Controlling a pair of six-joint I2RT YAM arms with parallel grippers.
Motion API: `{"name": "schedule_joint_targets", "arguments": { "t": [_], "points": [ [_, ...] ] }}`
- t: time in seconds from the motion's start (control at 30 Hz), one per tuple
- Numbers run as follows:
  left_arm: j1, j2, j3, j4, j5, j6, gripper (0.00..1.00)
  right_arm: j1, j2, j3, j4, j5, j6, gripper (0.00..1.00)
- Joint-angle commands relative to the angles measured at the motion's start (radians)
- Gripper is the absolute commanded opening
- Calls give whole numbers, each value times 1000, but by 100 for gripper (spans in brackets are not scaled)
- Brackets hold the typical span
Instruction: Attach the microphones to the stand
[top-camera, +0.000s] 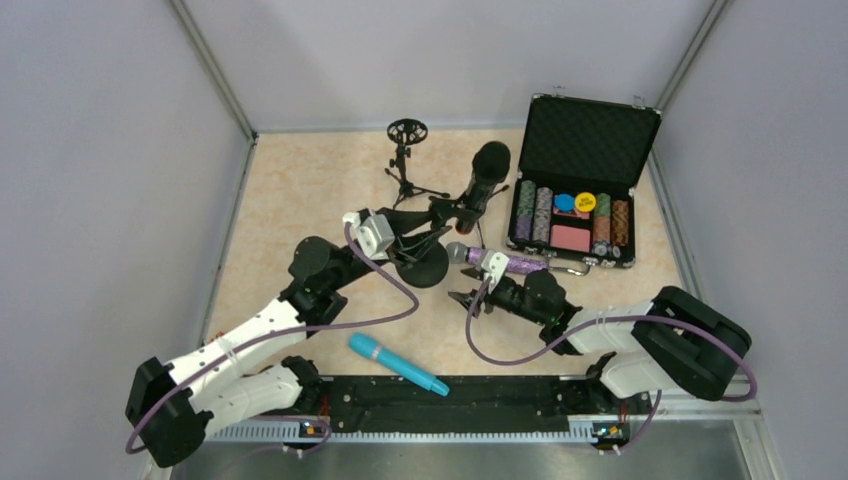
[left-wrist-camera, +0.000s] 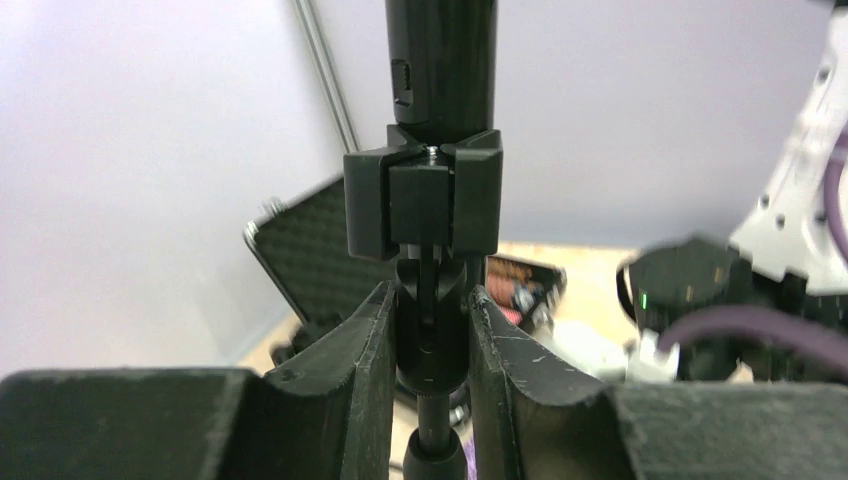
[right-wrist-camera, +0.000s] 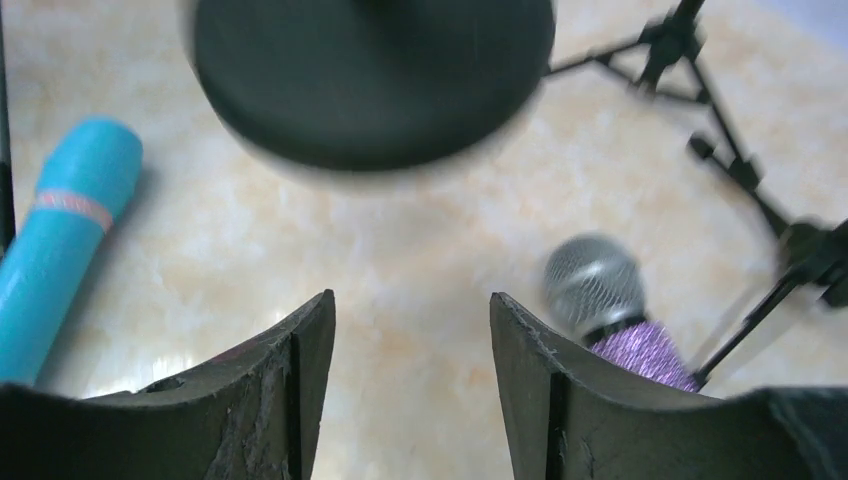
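Note:
The all-black microphone (top-camera: 487, 172) sits in the clip (left-wrist-camera: 422, 205) of a round-base stand (top-camera: 421, 265) and leans toward the back right. My left gripper (top-camera: 441, 214) is shut on the stand's swivel joint (left-wrist-camera: 432, 335) just below the clip. The purple glitter microphone (top-camera: 503, 261) lies on the table with its silver grille (right-wrist-camera: 592, 282) to the left. My right gripper (top-camera: 463, 298) is open and empty just in front of it, over bare table (right-wrist-camera: 412, 305). The cyan microphone (top-camera: 398, 364) lies near the front edge, and it shows at the left of the right wrist view (right-wrist-camera: 60, 240).
A small black tripod stand (top-camera: 405, 160) with a round ring on top stands at the back; its legs show in the right wrist view (right-wrist-camera: 720, 130). An open black case (top-camera: 585, 190) of poker chips stands at the back right. Grey walls close in the table.

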Motion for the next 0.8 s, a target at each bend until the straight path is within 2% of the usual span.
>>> {"name": "schedule_joint_targets", "arguments": {
  "t": [0.0,0.2,0.43,0.6,0.77],
  "points": [
    [-3,-82,121,275,-30,38,0,17,18,-21,-134,13,1,57],
    [-3,-94,67,266,-83,55,0,20,-74,-58,-93,-17,7,58],
    [-3,-111,-18,280,-161,30,0,20,-322,-99,-110,-47,22,58],
    [-3,-101,-58,291,-153,-30,0,20,-464,-84,-115,-63,16,58],
    [-3,-64,-88,390,-120,-107,0,21,-426,-43,-84,-69,8,58]
  ]
}}
